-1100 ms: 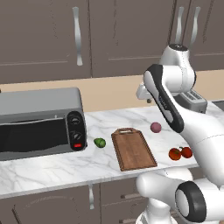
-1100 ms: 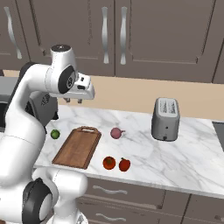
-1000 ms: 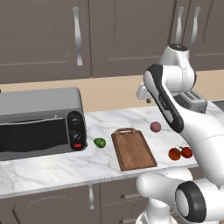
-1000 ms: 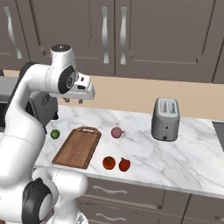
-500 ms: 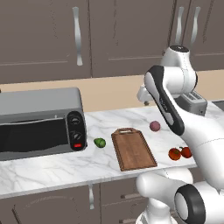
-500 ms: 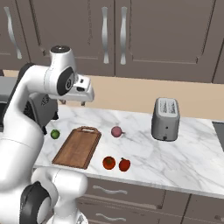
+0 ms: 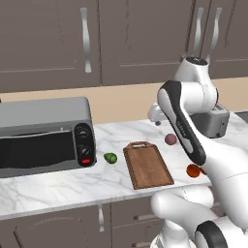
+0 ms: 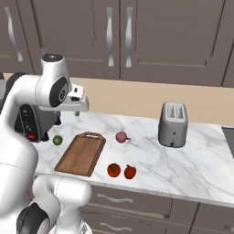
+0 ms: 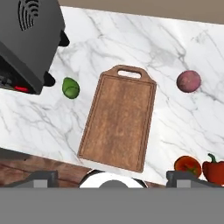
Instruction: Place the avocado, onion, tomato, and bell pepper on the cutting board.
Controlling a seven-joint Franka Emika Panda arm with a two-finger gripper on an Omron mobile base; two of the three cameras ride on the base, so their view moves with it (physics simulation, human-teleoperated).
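The brown cutting board (image 9: 119, 122) lies bare on the marble counter, its handle toward the wall. Left of it sits the green avocado (image 9: 70, 87), close to the oven. The pinkish-purple onion (image 9: 189, 81) rests to the board's right, near the back. By the front edge, the orange-red tomato (image 9: 187, 165) and the deep red bell pepper (image 9: 214, 168) lie side by side. My gripper (image 9: 113, 177) hangs high over the board's near end, open and holding nothing. From the base I see the gripper (image 8: 77, 112), board (image 8: 81, 154), avocado (image 7: 110, 158) and onion (image 7: 170, 139).
A grey toaster oven (image 7: 43, 135) fills the counter's left end. A silver toaster (image 8: 173, 124) stands at the back right. Brown cabinet doors with long handles hang above. Bare marble lies right of the tomato (image 8: 114, 170) and pepper (image 8: 130, 172).
The gripper's fingers have stayed open. The arm stays high over the board, and nothing on the counter has moved.
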